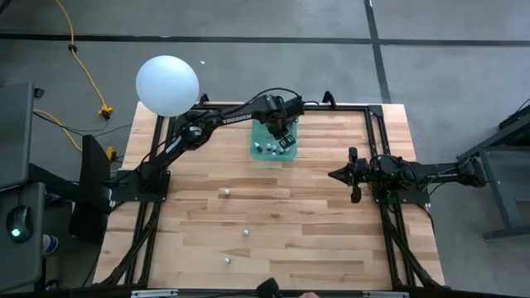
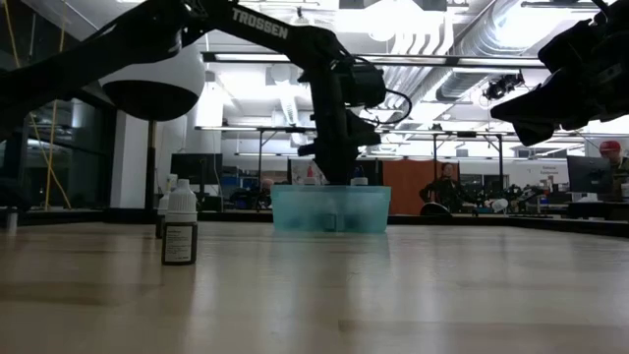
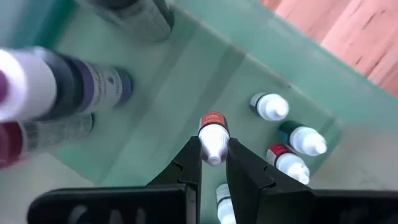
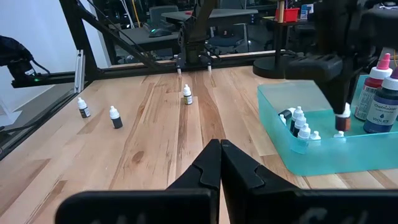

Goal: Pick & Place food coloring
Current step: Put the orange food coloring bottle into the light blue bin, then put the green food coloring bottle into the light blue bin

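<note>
overhead camera looks straight down on the table [image 1: 273,240]; low camera looks level across it; 2 wrist cameras look past their fingers. all 4 share the teal bin [image 1: 272,149].

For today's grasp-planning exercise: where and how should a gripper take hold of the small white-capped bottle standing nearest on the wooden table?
Grip the small white-capped dark-bodied bottle across its narrow white cap, coming straight down from above. It stands upright and alone on the wooden table, so both sides are free for the jaws.
</note>
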Controlling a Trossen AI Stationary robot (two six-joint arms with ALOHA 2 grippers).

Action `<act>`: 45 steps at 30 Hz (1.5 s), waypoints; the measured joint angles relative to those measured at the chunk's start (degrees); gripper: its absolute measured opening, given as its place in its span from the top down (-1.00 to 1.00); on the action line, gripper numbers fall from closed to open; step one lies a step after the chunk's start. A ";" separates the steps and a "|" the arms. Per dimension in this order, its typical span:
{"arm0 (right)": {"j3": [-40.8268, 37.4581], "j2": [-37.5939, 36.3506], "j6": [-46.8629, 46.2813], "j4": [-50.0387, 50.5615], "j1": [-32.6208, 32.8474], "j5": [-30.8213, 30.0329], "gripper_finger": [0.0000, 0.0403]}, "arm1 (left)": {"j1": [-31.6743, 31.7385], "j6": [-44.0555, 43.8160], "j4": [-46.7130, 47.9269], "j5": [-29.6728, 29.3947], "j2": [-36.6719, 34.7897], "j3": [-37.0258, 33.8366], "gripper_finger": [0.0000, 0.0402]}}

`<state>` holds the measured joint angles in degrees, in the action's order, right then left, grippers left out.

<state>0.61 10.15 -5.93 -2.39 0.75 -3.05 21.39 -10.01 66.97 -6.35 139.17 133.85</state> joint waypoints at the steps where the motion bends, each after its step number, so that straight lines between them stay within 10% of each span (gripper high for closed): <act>1: 0.00 0.00 -0.01 0.00 0.00 0.00 1.00 | 0.00 0.80 -0.53 -0.01 0.00 -0.20 0.80; 34: -0.01 0.02 -0.01 0.00 0.00 0.00 1.00 | -1.18 14.29 -0.89 5.81 2.32 -0.40 0.75; 45: -0.01 0.02 -0.02 0.00 0.01 0.00 1.00 | -1.18 14.29 -0.90 5.54 2.32 -0.40 0.28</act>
<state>0.61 10.17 -5.95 -2.39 0.75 -3.05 20.21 4.27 66.07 -0.81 141.49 133.45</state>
